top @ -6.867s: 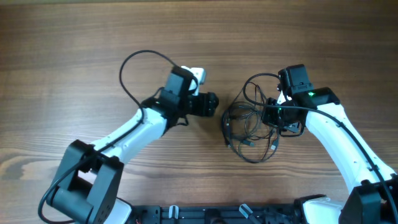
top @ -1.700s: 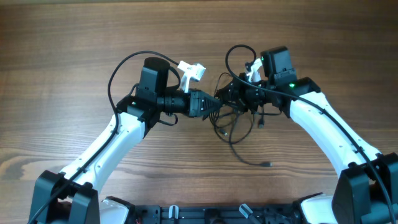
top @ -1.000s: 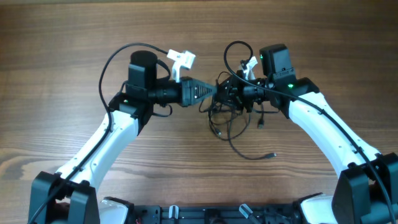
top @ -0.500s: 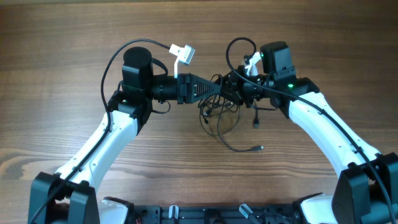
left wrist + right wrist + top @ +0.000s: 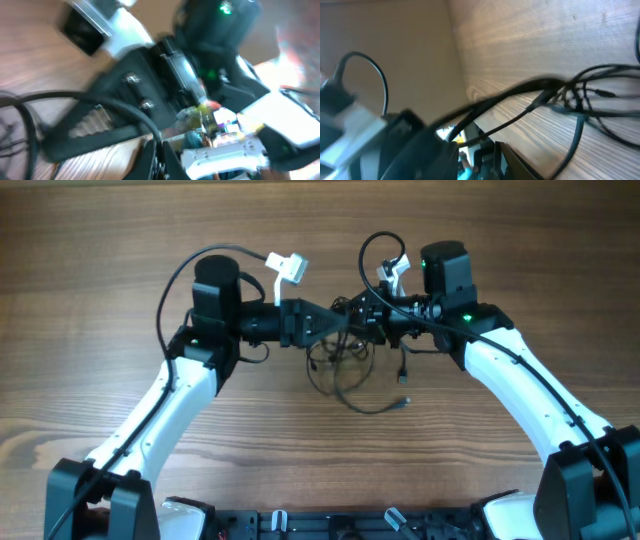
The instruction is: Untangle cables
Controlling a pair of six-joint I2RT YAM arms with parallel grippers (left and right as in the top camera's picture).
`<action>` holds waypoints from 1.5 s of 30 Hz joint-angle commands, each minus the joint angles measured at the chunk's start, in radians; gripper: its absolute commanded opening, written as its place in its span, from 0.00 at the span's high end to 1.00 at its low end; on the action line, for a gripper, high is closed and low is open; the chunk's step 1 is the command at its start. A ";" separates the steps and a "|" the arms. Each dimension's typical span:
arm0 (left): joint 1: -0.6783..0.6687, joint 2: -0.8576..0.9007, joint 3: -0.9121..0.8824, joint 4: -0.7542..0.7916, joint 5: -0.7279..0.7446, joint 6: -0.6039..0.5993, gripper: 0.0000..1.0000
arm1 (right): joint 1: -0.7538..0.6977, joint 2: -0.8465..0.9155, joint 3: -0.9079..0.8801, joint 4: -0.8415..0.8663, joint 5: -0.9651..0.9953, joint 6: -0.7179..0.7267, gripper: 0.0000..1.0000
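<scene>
Above the wooden table (image 5: pixel 100 240), left fingers (image 5: pixel 335 326) and right fingers (image 5: pixel 370 322) pinch the cables (image 5: pixel 345 345), now raised higher than before.

The overhead camera looks straight down from well above the table (image 5: pixel 100 240), with the left arm (image 5: pixel 180 395) and right arm (image 5: pixel 520 380) reaching in from the bottom edge. Each wrist camera sits close, tilted and blurred, facing the opposite arm across the cables (image 5: pixel 338 348), which all three views share.

I see the cables (image 5: pixel 338 368): thin black cords in a tangled bunch at frame centre. Loose loops sag toward the lower edge, and one small plug (image 5: pixel 401 402) lies at lower right.
</scene>
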 commanded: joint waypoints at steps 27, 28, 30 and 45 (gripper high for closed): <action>0.082 -0.019 0.002 0.003 0.308 0.180 0.96 | 0.071 0.014 0.017 -0.025 0.366 -0.930 0.48; 0.089 -0.019 0.002 0.003 0.298 0.180 0.96 | 0.071 0.014 0.017 -0.012 0.317 -0.909 0.48; 0.099 -0.019 0.002 -0.001 0.274 0.179 0.96 | 0.071 0.014 0.017 0.028 0.229 -0.797 0.48; 0.075 -0.019 0.002 0.000 0.059 0.175 0.96 | 0.101 0.015 0.016 0.105 0.039 -0.123 0.48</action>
